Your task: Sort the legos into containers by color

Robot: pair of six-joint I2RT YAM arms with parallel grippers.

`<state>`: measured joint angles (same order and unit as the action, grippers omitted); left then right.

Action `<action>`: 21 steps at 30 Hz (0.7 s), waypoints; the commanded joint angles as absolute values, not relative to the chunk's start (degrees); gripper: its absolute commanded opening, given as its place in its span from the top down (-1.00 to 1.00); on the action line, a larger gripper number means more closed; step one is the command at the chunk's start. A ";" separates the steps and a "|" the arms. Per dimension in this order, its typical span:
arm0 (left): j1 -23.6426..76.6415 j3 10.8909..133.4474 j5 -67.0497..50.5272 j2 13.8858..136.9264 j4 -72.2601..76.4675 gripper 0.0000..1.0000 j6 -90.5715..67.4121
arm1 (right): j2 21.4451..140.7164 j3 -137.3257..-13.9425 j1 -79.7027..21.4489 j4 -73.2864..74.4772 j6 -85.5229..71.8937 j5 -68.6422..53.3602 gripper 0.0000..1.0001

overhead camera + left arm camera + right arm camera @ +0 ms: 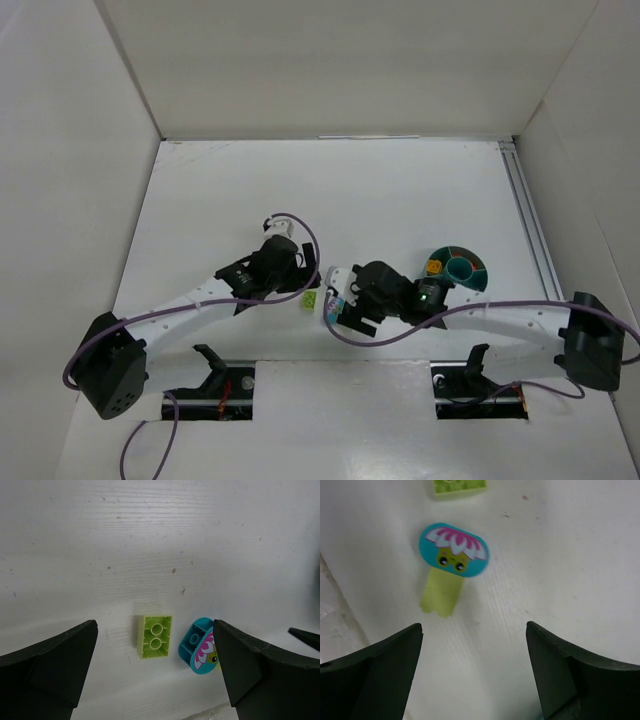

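Left wrist view has my left claw (154, 626) spread wide over the white table (160, 540), both dark fingers (55, 667) apart with nothing held between them. A lime green brick (155, 636) lies on the table in the gap, hollow underside up and touching neither finger. Just beside it on the right is a teal oval piece (196, 641) printed with a pink flower and a small face. It is tipped up on edge, and its far end is hidden behind my right-hand finger. From the right wrist, my right claw (474, 626) is also open and has hold of nothing, its fingers (570, 672) framing bare table. The teal oval piece lies ahead of them and clear of both, face toward the camera. A lime green stem (442, 594) shows from under it, pointing back toward the claw; whether the two are joined I cannot tell. The lime green brick just shows at the top edge of that view. From the top external camera, both claws meet near the middle of the table with the brick and the oval piece between them. The teal bowl (468, 266) sits well to the right, partly hidden by my right arm, and an orange brick (434, 267) lies in one of its compartments on the left side.
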<state>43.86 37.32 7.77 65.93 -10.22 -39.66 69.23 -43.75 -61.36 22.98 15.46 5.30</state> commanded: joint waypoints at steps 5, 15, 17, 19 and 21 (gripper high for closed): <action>43.15 39.38 9.76 65.65 -10.99 -0.98 -41.22 | 76.64 -42.89 -64.86 10.12 10.73 4.22 -0.78; 43.15 38.85 10.28 65.13 -10.99 -0.98 -41.75 | 84.37 -42.28 -64.86 5.72 8.79 4.22 -0.41; 43.15 38.85 10.28 64.52 -10.99 -0.98 -41.75 | 85.86 -42.28 -64.86 5.71 8.18 3.70 -0.33; 43.15 38.85 10.28 64.51 -10.99 -0.98 -42.28 | 85.87 -42.28 -64.86 5.71 8.17 3.69 -0.22; 43.15 38.32 10.28 63.98 -10.99 -0.98 -42.28 | 85.87 -41.75 -64.86 5.71 7.65 3.69 0.05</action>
<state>42.74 37.36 11.09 65.91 -12.34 -41.21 85.65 -42.15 -64.60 9.34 9.10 4.21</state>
